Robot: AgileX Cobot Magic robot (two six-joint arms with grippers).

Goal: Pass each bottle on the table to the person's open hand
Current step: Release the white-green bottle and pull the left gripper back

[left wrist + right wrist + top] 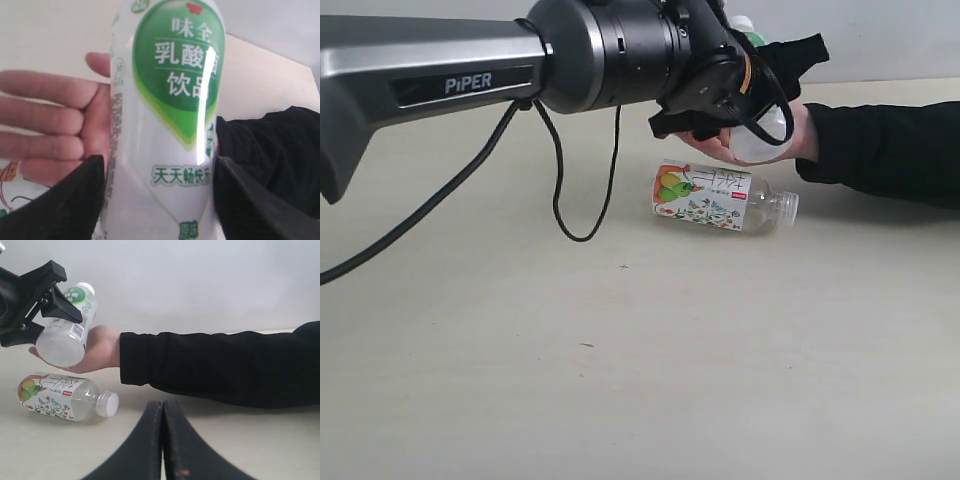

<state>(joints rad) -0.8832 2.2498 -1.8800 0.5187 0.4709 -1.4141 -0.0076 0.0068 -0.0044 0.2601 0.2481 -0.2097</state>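
- Jaws of the left gripper (160,200) are clamped across the lower body of the white bottle (167,100). Its long axis runs out ahead of them.
- Just beyond the bottle is the person's open hand (55,125), with the palm against it, so only the release seems left.
- Right gripper (163,435) has its jaws together and empty. The fruit-label bottle (65,396) lies on its side on the table (240,440) ahead of them, below the hand.
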